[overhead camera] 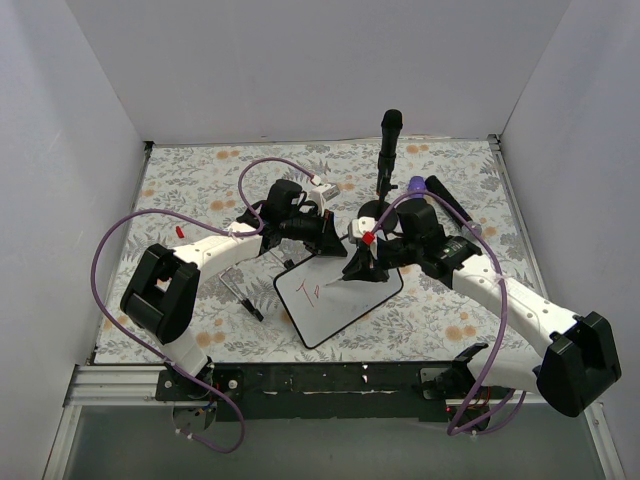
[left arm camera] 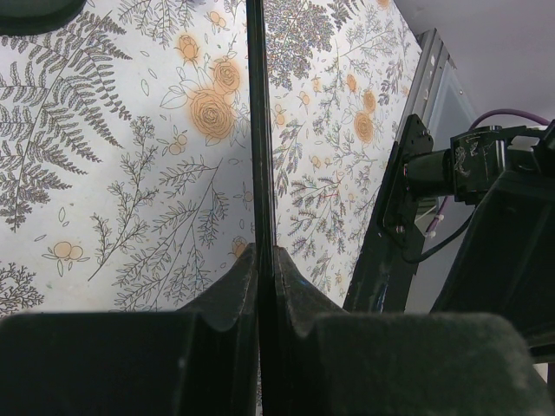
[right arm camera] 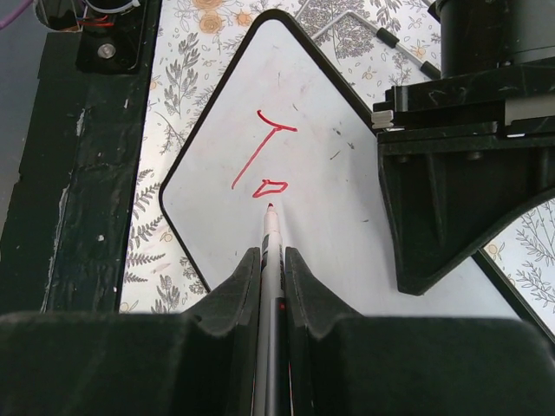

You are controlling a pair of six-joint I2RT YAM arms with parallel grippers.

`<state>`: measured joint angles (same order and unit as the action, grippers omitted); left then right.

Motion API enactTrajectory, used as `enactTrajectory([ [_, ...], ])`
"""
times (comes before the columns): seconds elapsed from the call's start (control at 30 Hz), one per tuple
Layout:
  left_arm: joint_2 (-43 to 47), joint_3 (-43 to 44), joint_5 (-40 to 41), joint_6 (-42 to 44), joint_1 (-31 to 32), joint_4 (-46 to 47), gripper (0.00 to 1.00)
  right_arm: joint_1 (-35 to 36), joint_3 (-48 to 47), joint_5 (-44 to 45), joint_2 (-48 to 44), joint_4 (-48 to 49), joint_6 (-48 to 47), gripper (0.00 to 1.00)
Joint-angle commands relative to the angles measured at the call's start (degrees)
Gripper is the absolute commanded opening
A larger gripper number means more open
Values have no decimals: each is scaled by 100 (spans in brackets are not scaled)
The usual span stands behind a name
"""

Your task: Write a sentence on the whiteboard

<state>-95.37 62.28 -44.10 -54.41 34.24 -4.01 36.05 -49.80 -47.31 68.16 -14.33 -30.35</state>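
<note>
The whiteboard [overhead camera: 345, 305] lies tilted on the floral mat, and it also shows in the right wrist view [right arm camera: 321, 113]. Red marks reading "To" [right arm camera: 264, 160] are on it, seen small in the top view [overhead camera: 308, 292]. My right gripper [right arm camera: 272, 256] is shut on a white marker [right arm camera: 271, 230], whose red tip sits at the board just below the "o". In the top view the right gripper [overhead camera: 352, 268] is over the board's far part. My left gripper [overhead camera: 335, 236] is shut on the board's far edge. The left wrist view shows the black frame [left arm camera: 260, 130] edge-on between my left gripper's [left arm camera: 264, 258] jaws.
A black stand with a round base [overhead camera: 385, 160] rises behind the board. A bent wire rack [overhead camera: 240, 288] lies left of the board and also shows in the right wrist view [right arm camera: 381, 33]. A small red cap [overhead camera: 179, 231] lies far left. A black rail [overhead camera: 330, 378] runs along the near edge.
</note>
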Motion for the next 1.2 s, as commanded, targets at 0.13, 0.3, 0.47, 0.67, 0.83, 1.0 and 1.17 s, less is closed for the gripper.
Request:
enactTrajectory([
  [0.13,221,-76,15,405,4,173,0,-46,67,-33,-110,360,46,1],
  [0.3,256,-85,15,405,4,181,0,-55,58,-6,-93,413,99,1],
  [0.47,256,-93,15,388,13,181,0,-63,50,20,-92,413,99,1],
  [0.67,274,-85,15,370,13,190,0,-55,-152,116,22,343,99,1],
  [0.83,282,-93,15,361,4,190,0,-19,-320,450,136,325,222,1],
  [1.0,274,-76,6,352,4,199,0,42,-320,644,162,474,328,1],
  [1.17,247,-67,-20,335,4,208,0,139,-425,723,259,545,415,1],
])
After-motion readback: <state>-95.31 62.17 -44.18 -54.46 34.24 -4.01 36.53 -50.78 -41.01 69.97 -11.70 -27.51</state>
